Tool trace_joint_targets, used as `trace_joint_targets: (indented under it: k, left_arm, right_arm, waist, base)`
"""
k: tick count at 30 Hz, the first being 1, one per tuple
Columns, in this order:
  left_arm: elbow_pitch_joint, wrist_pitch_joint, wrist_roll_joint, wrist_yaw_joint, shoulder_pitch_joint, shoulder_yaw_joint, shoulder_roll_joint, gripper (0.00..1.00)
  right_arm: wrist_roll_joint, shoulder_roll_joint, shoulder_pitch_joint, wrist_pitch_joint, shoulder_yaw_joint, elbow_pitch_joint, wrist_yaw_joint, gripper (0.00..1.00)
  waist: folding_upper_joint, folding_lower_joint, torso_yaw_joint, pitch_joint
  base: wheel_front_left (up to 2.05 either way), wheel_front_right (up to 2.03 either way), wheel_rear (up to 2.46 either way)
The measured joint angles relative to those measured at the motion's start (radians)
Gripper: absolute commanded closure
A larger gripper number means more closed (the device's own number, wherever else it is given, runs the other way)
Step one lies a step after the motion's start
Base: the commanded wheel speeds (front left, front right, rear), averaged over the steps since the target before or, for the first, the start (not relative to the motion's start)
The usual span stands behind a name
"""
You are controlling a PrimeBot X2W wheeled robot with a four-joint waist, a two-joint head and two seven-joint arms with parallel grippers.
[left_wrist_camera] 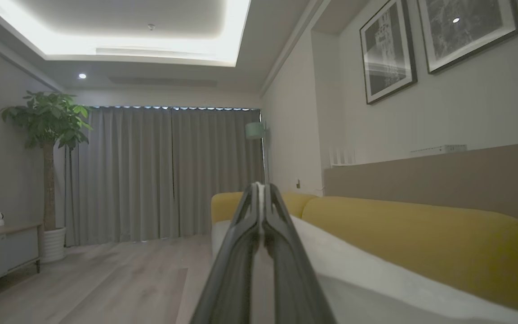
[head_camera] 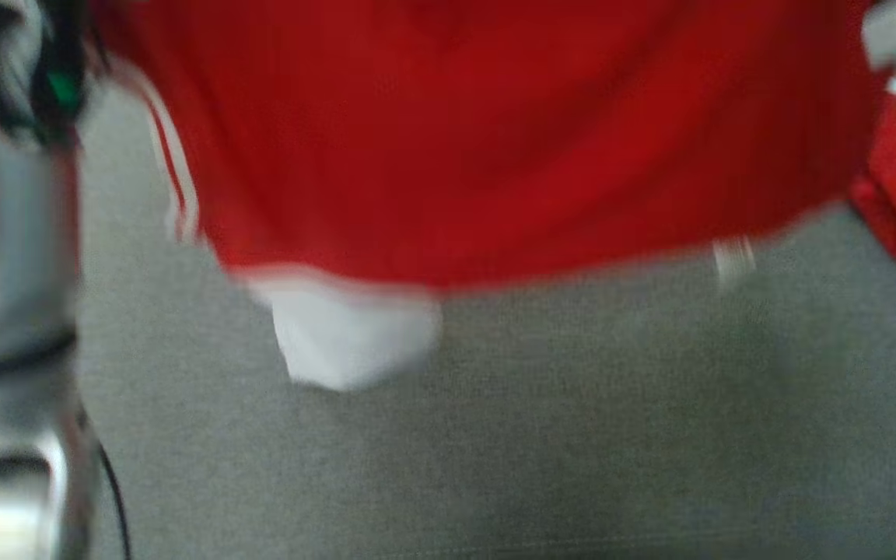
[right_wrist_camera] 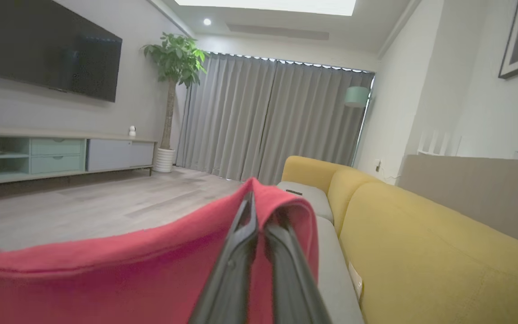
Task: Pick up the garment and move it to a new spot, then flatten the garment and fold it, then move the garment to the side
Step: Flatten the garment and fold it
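Head view is heavily motion-blurred, so detail is poor. The red garment [head_camera: 495,140] hangs spread across the top of it above a grey surface [head_camera: 572,435], with its upper edge cut off. There are white stripes at its left side, and a white patch [head_camera: 347,334] at the lower edge is unidentifiable.

A pale forearm [head_camera: 5,272] is cut off at the left.

- Right fingers [right_wrist_camera: 251,220]: pinched on the garment. Red fabric drapes over the tips and hides them.
- Left fingers [left_wrist_camera: 255,202]: pressed together, with a thin white sliver between the tips; cannot tell what it is.

A yellow sofa [right_wrist_camera: 421,234] runs alongside.
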Motion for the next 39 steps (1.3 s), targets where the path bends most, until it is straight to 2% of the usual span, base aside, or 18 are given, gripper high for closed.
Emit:
trace_joint_targets:
  k: [5, 9, 12, 16, 20, 24, 27, 33, 37, 39]
  left_arm:
    - [0.292, -0.099, 0.045, -0.018, -0.311, 0.002, 0.023, 1.00]
    - [0.468, -0.165, 0.058, -0.010, -0.505, 0.024, 0.024, 1.00]
    - [0.540, -0.177, 0.062, -0.012, -0.555, 0.027, 0.014, 1.00]
    - [0.562, -0.184, 0.053, -0.041, -0.552, 0.027, 0.000, 1.00]
    - [0.542, -0.184, 0.025, -0.065, -0.453, 0.025, -0.035, 1.00]
    - [0.518, -0.184, 0.025, -0.078, -0.238, -0.005, -0.050, 1.00]
    - [0.494, -0.184, 0.025, -0.082, -0.073, -0.035, -0.049, 1.00]
    - [0.437, -0.184, 0.004, -0.083, 0.187, -0.085, -0.027, 1.00]
    - [0.410, -0.184, -0.026, -0.088, 0.339, -0.162, 0.005, 1.00]
    - [0.402, -0.184, -0.036, -0.088, 0.372, -0.180, 0.012, 1.00]
  right_arm:
    - [0.004, -0.013, -0.339, -0.151, 0.098, 0.342, 0.000, 1.00]
    - [-0.050, -0.002, -0.565, -0.333, 0.086, 0.564, 0.000, 1.00]
    - [-0.077, 0.018, -0.652, -0.433, 0.056, 0.697, 0.000, 1.00]
    - [-0.069, 0.057, -0.661, -0.468, 0.047, 0.810, 0.000, 1.00]
    - [-0.037, 0.074, -0.575, -0.476, 0.089, 0.881, 0.000, 1.00]
    - [0.022, 0.073, -0.424, -0.476, 0.150, 0.948, 0.000, 1.00]
    - [0.083, 0.065, -0.320, -0.463, 0.241, 0.967, 0.000, 1.00]
    - [0.258, 0.003, -0.163, -0.375, 0.417, 0.904, 0.000, 1.00]
    - [0.362, -0.057, -0.051, -0.324, 0.521, 0.823, 0.000, 1.00]
    - [0.384, -0.071, -0.024, -0.315, 0.541, 0.805, 0.000, 1.00]
  waist:
    - [-0.0001, 0.0002, -0.007, 0.103]
    - [-0.0001, 0.0003, -0.004, 0.159]
    - [0.0000, 0.0002, 0.011, 0.168]
    - [0.0000, 0.0000, 0.025, 0.169]
    - [0.0000, 0.0000, 0.036, 0.166]
    - [0.0000, 0.0000, 0.046, 0.151]
    - [0.0000, 0.0000, 0.054, 0.131]
    - [0.0000, 0.0000, 0.065, 0.073]
    - [0.0000, -0.0001, 0.070, 0.022]
    - [0.0000, -0.0001, 0.071, 0.010]
  base:
    - [0.00, 0.00, 0.00]
    - [0.00, 0.00, 0.00]
    - [0.00, 0.00, 0.00]
    - [0.00, 0.00, 0.00]
    - [0.00, 0.00, 0.00]
    - [0.00, 0.00, 0.00]
    - [0.00, 0.00, 0.00]
    - [0.00, 0.00, 0.00]
    - [0.00, 0.00, 0.00]
    - [0.00, 0.00, 0.00]
